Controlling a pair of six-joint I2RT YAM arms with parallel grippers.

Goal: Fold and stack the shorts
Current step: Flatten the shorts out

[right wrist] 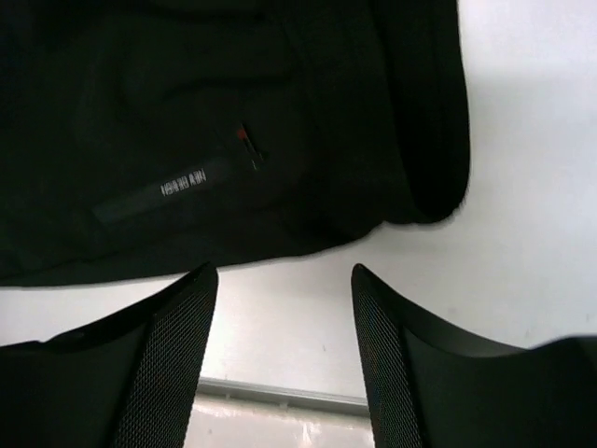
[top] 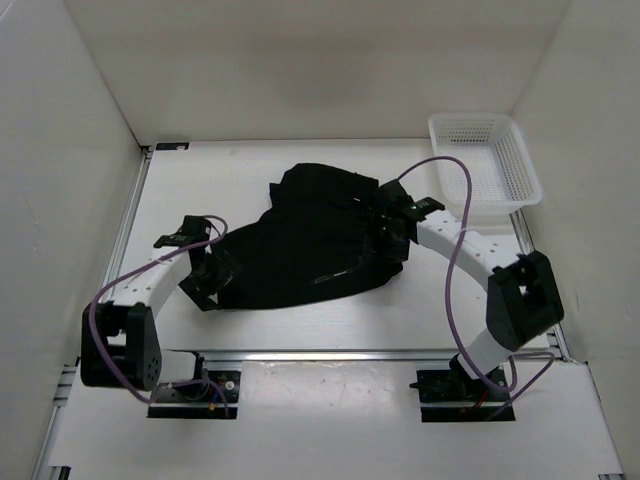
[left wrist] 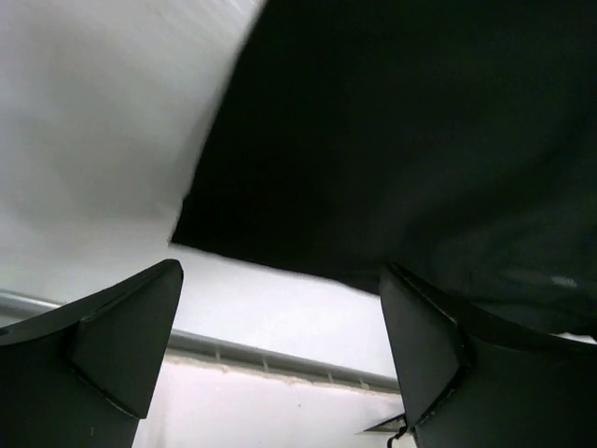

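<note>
The black shorts [top: 300,245] lie in a rumpled heap on the white table, mid-scene. My left gripper [top: 207,277] is at their lower left corner. In the left wrist view it [left wrist: 280,271] is open and empty, and the shorts' edge [left wrist: 401,140] lies just beyond the fingertips, reaching the right one. My right gripper [top: 392,233] is at the shorts' right edge. In the right wrist view it [right wrist: 284,271] is open and empty over bare table. The shorts [right wrist: 233,112] with a small white printed mark [right wrist: 184,184] lie just past the tips.
A white mesh basket [top: 487,168] stands at the back right corner. White walls close in the left, back and right. A metal rail [top: 330,353] runs along the table's near edge, by the arm bases.
</note>
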